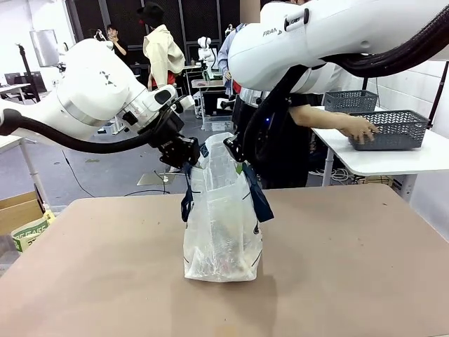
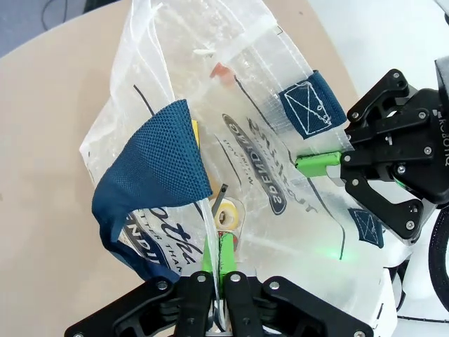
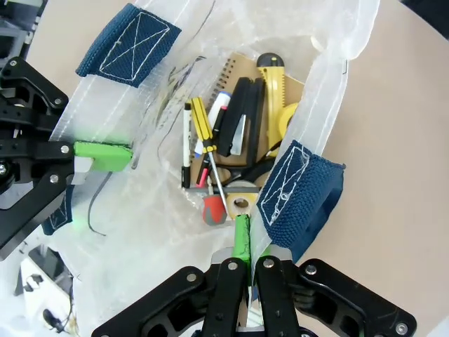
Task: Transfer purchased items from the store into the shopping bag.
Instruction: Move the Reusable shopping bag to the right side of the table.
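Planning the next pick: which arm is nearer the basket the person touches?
Right, probably: the basket stands on a side table at the robot's right. Yet the right gripper and left gripper are both shut on the shopping bag; the person's hand touches the basket.

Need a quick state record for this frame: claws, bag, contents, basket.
left claw: shut on shopping bag rim
right claw: shut on opposite rim
bag: upright on table, mouth held open
contents: notebook, yellow-handled screwdriver, other small goods
basket: on white side table, person's hand at it
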Available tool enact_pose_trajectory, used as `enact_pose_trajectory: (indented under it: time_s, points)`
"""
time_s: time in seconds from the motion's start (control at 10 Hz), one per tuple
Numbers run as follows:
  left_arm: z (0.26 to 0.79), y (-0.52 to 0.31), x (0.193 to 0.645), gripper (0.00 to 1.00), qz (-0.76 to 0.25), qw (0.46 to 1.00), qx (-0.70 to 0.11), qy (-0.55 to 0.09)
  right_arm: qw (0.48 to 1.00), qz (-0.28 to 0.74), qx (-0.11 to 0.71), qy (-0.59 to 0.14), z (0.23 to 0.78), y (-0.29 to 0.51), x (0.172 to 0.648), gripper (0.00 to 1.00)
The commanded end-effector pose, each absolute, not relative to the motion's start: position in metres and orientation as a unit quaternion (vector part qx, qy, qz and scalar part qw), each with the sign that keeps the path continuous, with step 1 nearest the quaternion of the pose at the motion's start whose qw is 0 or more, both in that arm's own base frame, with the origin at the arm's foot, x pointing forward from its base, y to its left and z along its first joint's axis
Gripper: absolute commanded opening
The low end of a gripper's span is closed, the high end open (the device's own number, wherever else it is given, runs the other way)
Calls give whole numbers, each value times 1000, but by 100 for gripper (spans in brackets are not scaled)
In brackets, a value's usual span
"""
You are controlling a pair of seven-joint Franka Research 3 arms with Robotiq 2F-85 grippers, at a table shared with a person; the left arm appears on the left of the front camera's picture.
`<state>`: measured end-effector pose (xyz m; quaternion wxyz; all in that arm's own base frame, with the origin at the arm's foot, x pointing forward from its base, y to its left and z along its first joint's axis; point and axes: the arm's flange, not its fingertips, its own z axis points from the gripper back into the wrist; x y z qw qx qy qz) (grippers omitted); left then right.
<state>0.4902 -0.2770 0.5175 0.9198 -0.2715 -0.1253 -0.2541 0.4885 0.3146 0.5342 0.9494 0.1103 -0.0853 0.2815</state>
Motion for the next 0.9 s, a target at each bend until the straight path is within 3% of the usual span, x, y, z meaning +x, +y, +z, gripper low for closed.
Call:
enact_pose_trajectory:
  time_s: [0.0,0.3,0.7,0.8]
  points:
    - [517,-277,490,0,-254,920,-272,-125,949,282,110,-85,534,315,488,0]
    - [520,-278,484,0,-260,912,-282,-147,957,228,169,-59,524,316,495,0]
    - [522,-279,478,0,-249,920,-263,-152,974,162,158,-13,516,314,505,0]
    - [520,-279,487,0,-252,919,-269,-140,979,169,116,-13,523,315,500,0]
